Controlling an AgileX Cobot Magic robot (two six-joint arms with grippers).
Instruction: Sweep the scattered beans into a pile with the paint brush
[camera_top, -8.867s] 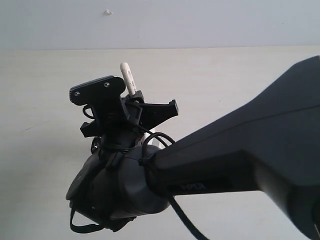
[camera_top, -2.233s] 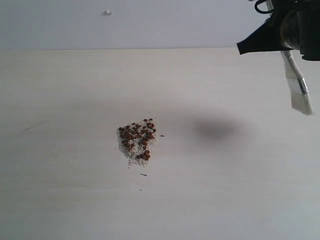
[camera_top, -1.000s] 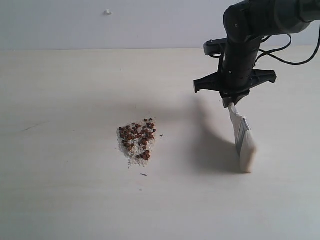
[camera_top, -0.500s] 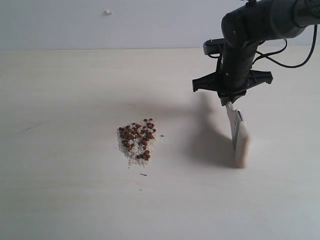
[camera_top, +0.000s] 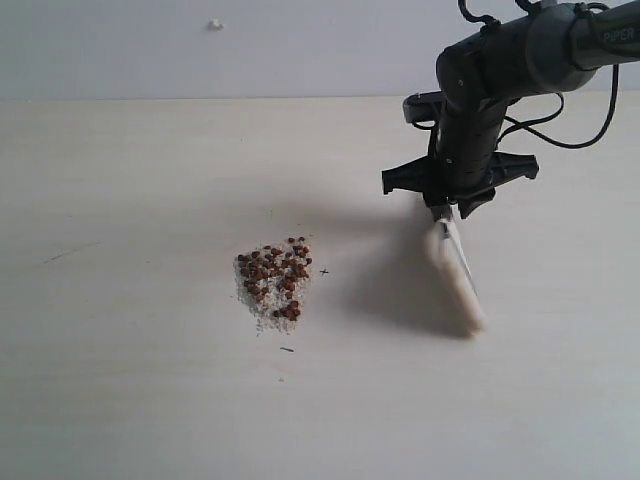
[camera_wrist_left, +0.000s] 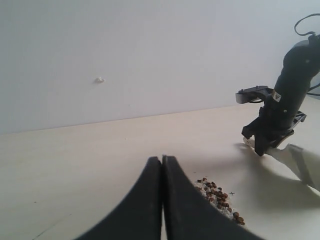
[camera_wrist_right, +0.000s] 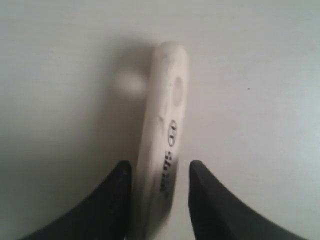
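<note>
The left pincer (camera_wrist_left: 162, 161) sat nearest, its jaws pressed together on nothing. On the pale bench (camera_top: 120, 380) the beans (camera_top: 273, 280) lay gathered in one compact pile among off-white crumbs. Well apart from them, to the right, the paint brush (camera_top: 455, 278) leaned at a tilt, blurred, its lower end close to the bench. Above it hung the right pincer (camera_top: 443, 205), jaws parted around the wooden handle with a gap on one side. Behind stood a plain wall (camera_top: 320, 50).
</note>
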